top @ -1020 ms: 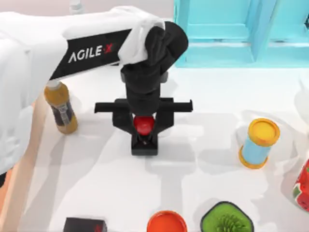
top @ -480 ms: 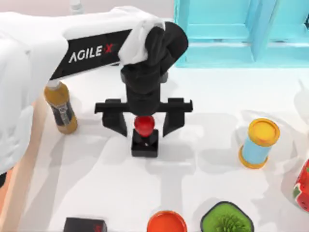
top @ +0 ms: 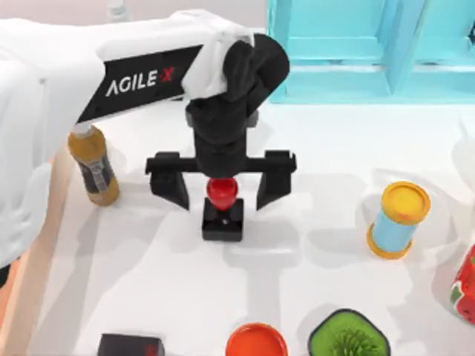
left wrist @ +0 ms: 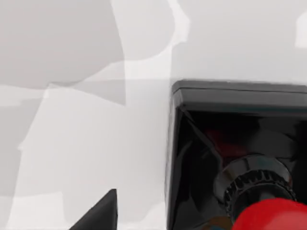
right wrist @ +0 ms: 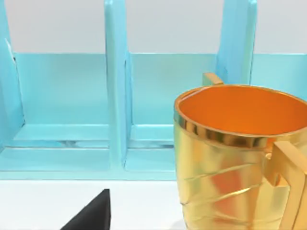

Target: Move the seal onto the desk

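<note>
The seal, a black square block with a glossy red knob, stands upright on the white desk near the middle. My left gripper hangs right over it, open, with one finger on each side of the knob and a clear gap to both. In the left wrist view the seal is very close, its red knob at the frame's edge. My right gripper stays parked facing a gold mug.
An orange juice bottle stands left of the seal and a blue can with a yellow lid to its right. Along the front are a black box, an orange-red lid and a green bowl. A turquoise shelf lines the back.
The left gripper's fingers have spread apart and let go of the seal, which stays standing on the desk. The arm itself has hardly moved.
</note>
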